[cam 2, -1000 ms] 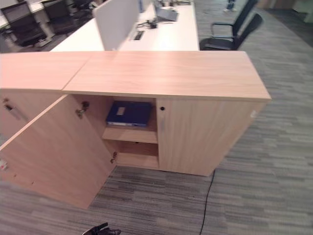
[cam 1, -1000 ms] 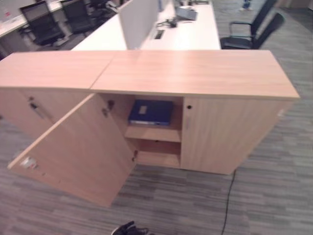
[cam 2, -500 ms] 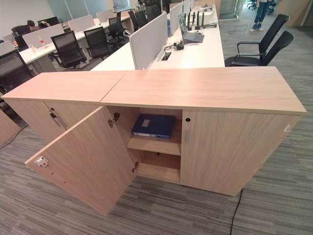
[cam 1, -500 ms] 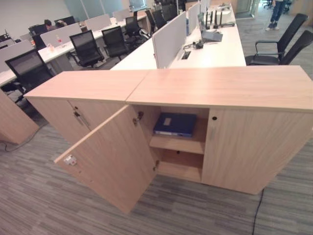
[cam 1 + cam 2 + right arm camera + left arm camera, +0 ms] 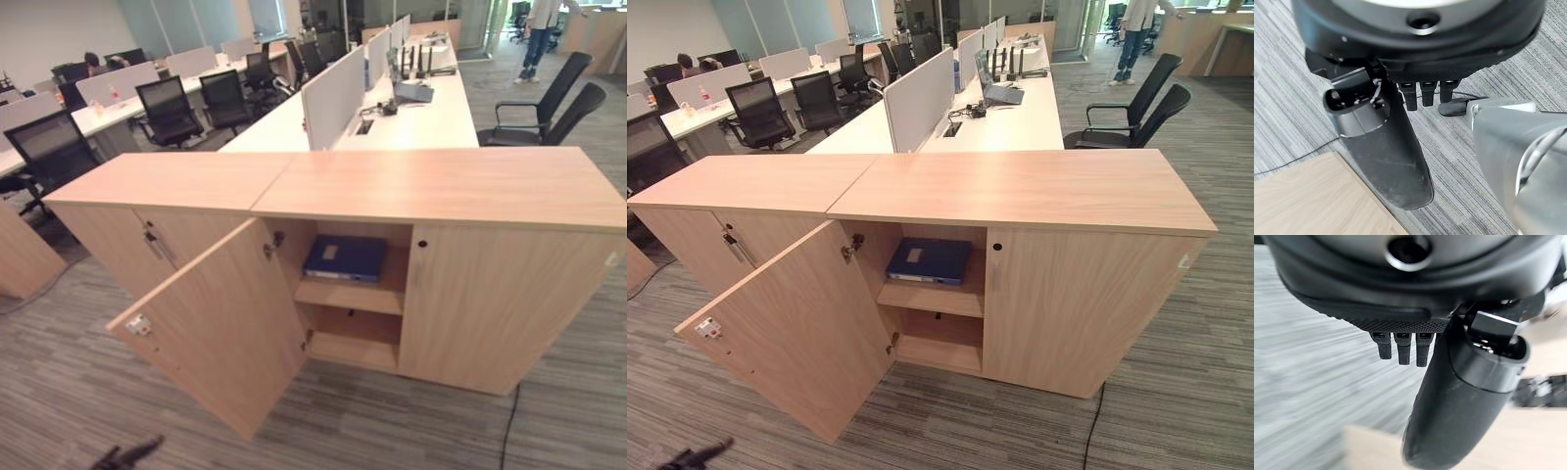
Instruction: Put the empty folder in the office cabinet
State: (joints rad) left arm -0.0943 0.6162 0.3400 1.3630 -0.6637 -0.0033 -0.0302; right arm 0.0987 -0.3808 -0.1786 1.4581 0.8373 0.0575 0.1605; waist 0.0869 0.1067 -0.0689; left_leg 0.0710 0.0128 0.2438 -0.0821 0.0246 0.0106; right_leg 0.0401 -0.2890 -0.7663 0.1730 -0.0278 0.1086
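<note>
The blue folder [image 5: 928,261] lies flat on the cabinet's [image 5: 1019,191] upper shelf at frame centre, door [image 5: 794,328] swung wide for access, so the left hand [image 5: 1449,396] is moving up towards it and the right hand [image 5: 1386,147] hangs relaxed, fingers straight, holding nothing.

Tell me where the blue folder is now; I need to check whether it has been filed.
The blue folder lies flat on the upper shelf of the office cabinet, behind the open left door and beside the closed right door.
</note>
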